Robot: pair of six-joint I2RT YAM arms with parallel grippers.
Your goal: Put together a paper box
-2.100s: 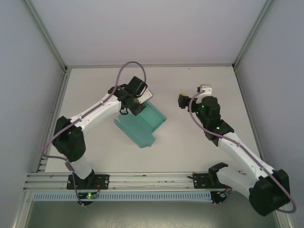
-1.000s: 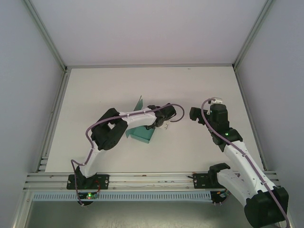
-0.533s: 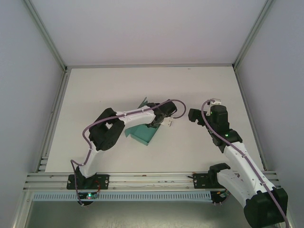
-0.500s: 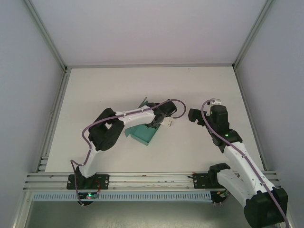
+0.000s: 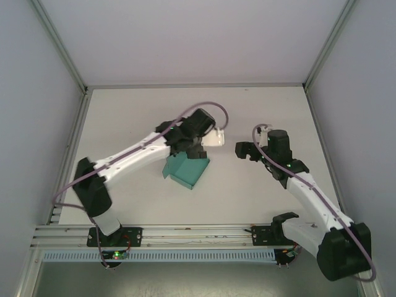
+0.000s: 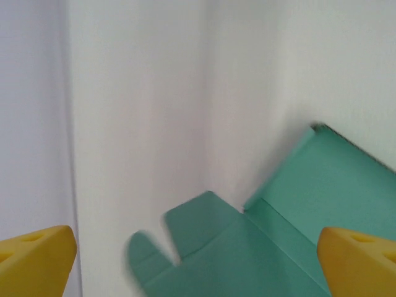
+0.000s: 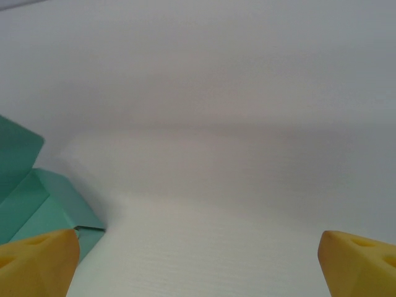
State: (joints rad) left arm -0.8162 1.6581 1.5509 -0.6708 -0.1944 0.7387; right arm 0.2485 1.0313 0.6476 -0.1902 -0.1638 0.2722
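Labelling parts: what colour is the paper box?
Teal-green paper box, clearest in the left wrist view.

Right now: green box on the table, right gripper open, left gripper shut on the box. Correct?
One thing is off: the left gripper is open, not shut on the box. The left wrist view shows its yellow fingertips wide apart, not closed on the card. The rest stands: the box is on the table and the right gripper is open.
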